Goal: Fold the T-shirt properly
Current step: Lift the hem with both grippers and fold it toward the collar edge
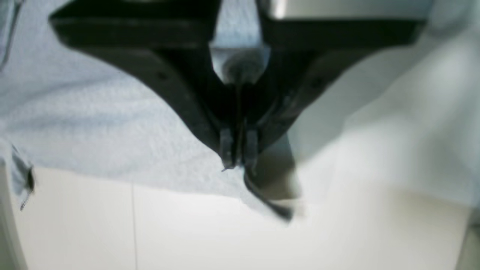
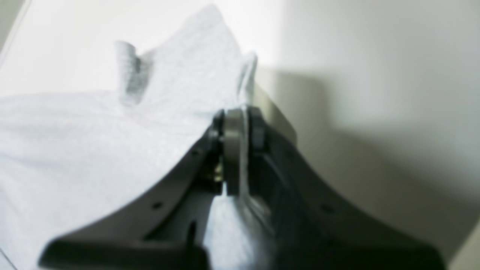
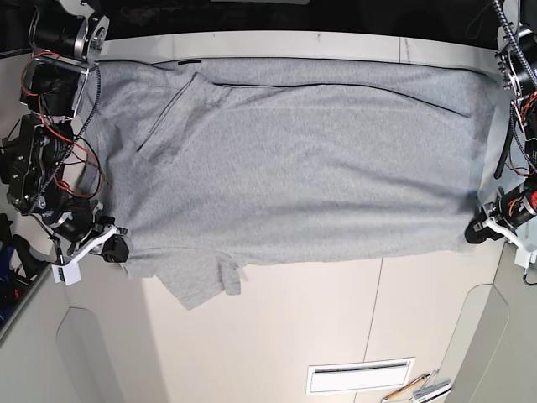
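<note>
- Across the white worktop [image 3: 277,336] we see the grey T-shirt [image 3: 294,168] spread wide, plain side up, its length running from one arm to the other in the base view.
- One sleeve [image 3: 197,281] hangs out past the shirt's near edge; the other sleeve [image 3: 172,117] lies folded in on the body.
- Our left gripper [image 1: 239,155] sits at the shirt's corner on the base view's right; its jaws are pressed together, and the left wrist view shows cloth bunched up between the fingers, so it has the T-shirt's edge pinched.
- Our right gripper [image 2: 240,116] is at the opposite end, by the near corner; its jaws are closed down on a thin ridge of the fabric, which rises between the tips.
- A flat white slotted plate [image 3: 359,376] lies near the worktop's front edge, well apart from the shirt.
</note>
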### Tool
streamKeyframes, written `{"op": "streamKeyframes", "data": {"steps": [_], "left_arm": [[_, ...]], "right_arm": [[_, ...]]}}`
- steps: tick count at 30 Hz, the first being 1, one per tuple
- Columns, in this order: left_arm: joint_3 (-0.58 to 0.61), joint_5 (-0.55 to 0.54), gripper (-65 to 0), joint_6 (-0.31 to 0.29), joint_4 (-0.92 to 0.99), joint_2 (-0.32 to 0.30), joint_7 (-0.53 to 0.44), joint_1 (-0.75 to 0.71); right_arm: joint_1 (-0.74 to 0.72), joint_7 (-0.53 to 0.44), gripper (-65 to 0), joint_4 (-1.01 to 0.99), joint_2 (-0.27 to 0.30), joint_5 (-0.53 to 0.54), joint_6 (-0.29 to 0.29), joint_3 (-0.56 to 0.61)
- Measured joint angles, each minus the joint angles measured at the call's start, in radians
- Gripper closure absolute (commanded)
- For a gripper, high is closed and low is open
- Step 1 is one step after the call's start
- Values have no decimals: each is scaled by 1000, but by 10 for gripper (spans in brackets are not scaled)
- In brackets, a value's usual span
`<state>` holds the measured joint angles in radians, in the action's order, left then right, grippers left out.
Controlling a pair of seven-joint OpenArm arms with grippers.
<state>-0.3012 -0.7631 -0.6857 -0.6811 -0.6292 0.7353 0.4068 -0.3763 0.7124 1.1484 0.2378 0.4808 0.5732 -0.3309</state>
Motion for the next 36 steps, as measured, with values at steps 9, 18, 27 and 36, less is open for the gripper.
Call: {"op": "streamKeyframes", "data": {"steps": [9, 18, 27, 36], "left_arm": [[0, -171, 0, -3, -14, -61, 133, -48], [1, -209, 0, -3, -307, -66, 136, -250], [0, -215, 0, -4, -485, -69, 149, -368], [0, -210, 0, -3, -486, -69, 158, -410]], "right_arm": [[110, 25, 0, 129, 0, 17, 4, 2], [257, 11, 0, 325, 1, 20, 3, 1], [372, 13, 0, 369, 3, 21, 4, -58], [418, 3, 0, 369, 2, 24, 3, -115]]}}
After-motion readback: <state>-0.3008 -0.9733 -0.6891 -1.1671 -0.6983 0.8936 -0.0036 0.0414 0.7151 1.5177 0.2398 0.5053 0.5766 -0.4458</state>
